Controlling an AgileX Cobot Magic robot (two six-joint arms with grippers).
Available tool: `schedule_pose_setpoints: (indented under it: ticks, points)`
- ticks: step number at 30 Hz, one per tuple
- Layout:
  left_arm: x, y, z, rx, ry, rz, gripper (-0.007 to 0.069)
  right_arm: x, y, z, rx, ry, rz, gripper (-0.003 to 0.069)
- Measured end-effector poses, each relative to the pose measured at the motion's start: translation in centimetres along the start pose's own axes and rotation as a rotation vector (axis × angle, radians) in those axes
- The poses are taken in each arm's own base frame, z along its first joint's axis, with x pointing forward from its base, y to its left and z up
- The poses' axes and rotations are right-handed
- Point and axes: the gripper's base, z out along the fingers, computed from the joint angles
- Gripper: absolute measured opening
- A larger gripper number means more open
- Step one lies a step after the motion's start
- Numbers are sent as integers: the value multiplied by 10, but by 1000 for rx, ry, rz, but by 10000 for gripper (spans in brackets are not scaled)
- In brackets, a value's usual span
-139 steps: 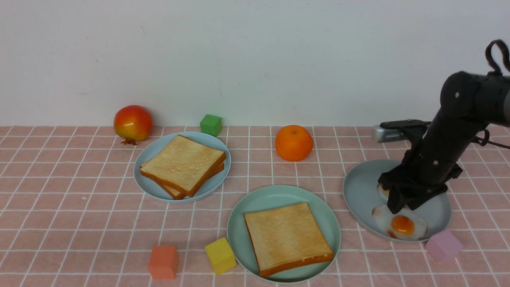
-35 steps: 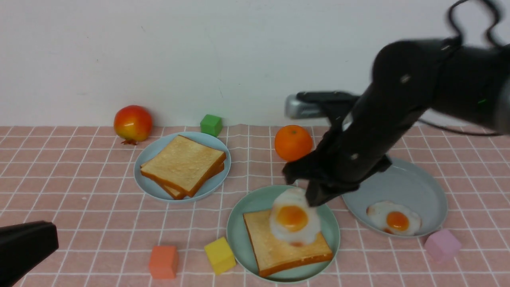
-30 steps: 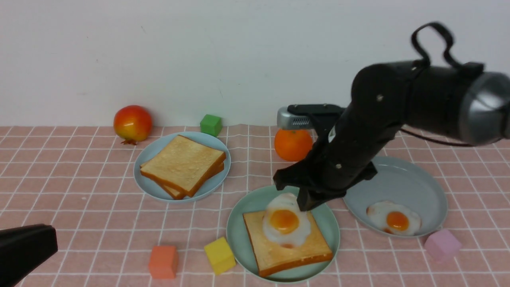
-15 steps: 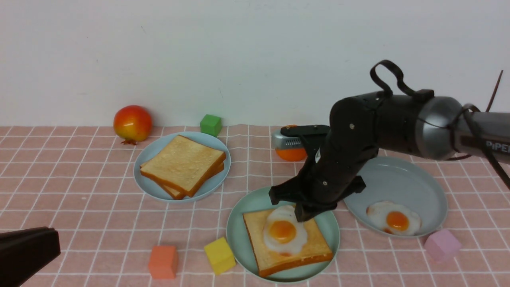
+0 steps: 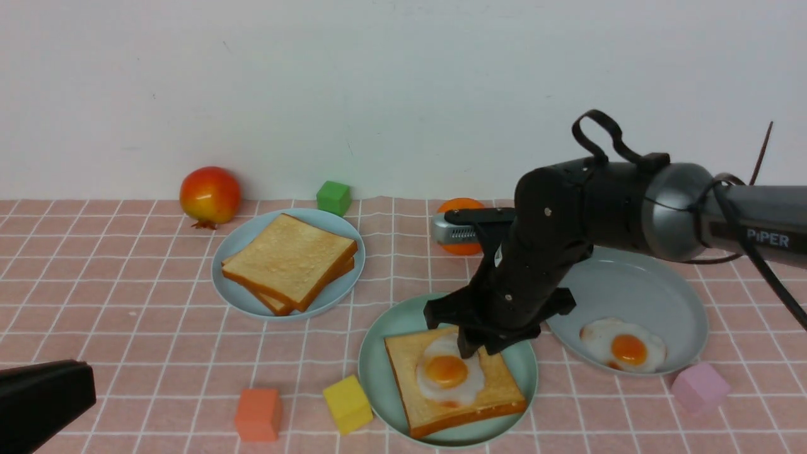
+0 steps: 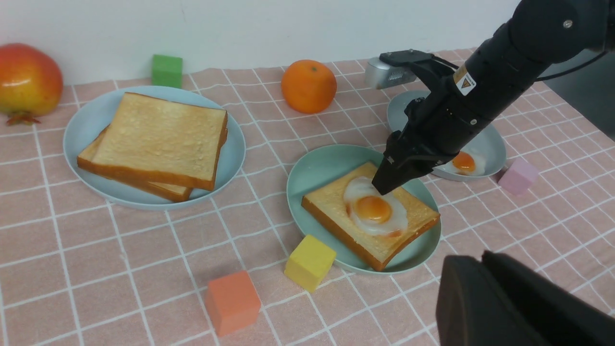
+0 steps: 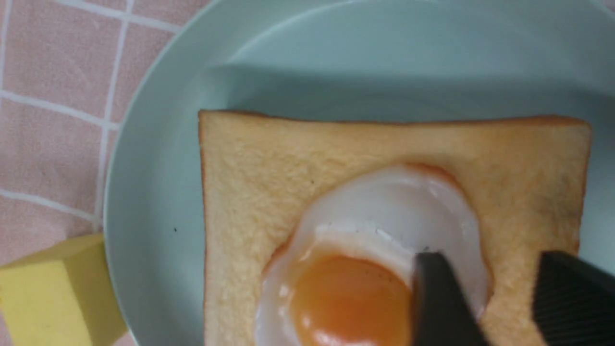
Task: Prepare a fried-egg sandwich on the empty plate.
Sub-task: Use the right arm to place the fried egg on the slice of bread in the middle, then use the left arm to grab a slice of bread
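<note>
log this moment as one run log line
fried egg: flat on toast | toast: on mint-green plate | right gripper: fingers apart at egg's edge | top slice: not yet added

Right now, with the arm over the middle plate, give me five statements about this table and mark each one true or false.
1. A fried egg lies on the bread slice on the mint-green plate. True.
2. The pale blue plate holds a single slice. False: it holds two stacked slices.
3. The grey-blue plate is bare. False: another egg lies on it.
4. The right gripper is at the egg on the bread, its jaws apart. True.
5. The yellow cube sits on the mint-green plate. False: it stands on the cloth beside the plate.
</note>
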Motion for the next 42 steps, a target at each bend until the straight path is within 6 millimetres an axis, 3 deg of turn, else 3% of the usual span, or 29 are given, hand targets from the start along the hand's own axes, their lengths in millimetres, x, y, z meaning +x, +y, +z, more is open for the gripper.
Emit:
schedule_pose_setpoints:
  ticks: [2, 3, 6, 10, 11, 14, 15, 19, 22, 23, 25, 26, 29, 30, 33, 35, 38, 42]
  points:
    - [0, 0, 0, 1, 1, -2, 73, -1, 1, -6, -3, 0, -2, 387]
    - [0, 0, 0, 5, 3, -8, 73, -1, 4, -20, -5, -2, -11, 416]
    - [2, -1, 4, 1, 34, -23, 72, 0, 9, -66, -7, -38, -43, 406]
    - [1, -3, 21, -88, 187, -16, 72, 20, 14, -141, -12, -71, -111, 262]
    - [0, -3, 22, -93, 196, -13, 72, 23, 14, -149, -16, -84, -115, 251]
    - [-9, -9, 56, -182, 315, 75, 44, 61, 13, -213, -37, -160, -154, 41]
    - [-12, -10, 68, -207, 338, 103, 18, 73, 12, -227, -45, -182, -161, 8]
    - [-29, -8, 116, -305, 403, 125, 13, 117, 7, -264, -82, -265, -189, -4]
    - [-42, 6, 147, -342, 444, 112, 13, 142, 3, -280, -98, -308, -204, 1]
    - [-45, 7, 149, -336, 442, 123, 13, 144, 3, -281, -99, -311, -207, 1]
    - [-54, 22, 179, -296, 506, 93, 13, 161, 1, -294, -121, -352, -231, 4]
    - [-56, 22, 178, -289, 502, 93, 13, 162, 1, -294, -122, -354, -235, 4]
    - [-56, 44, 222, -201, 579, 63, 13, 173, 2, -304, -154, -379, -267, 4]
    - [-57, 44, 224, -195, 578, 72, 13, 174, 3, -304, -157, -380, -271, 4]
    - [-51, 60, 261, -187, 612, 101, 16, 176, 3, -304, -169, -368, -278, 4]
    - [-49, 65, 273, -191, 617, 113, 31, 176, 3, -304, -169, -368, -278, 5]
    - [-40, 80, 304, -225, 641, 164, 126, 176, 4, -304, -178, -363, -277, 7]
    - [-32, 93, 325, -266, 655, 207, 262, 177, 5, -304, -195, -357, -274, 7]
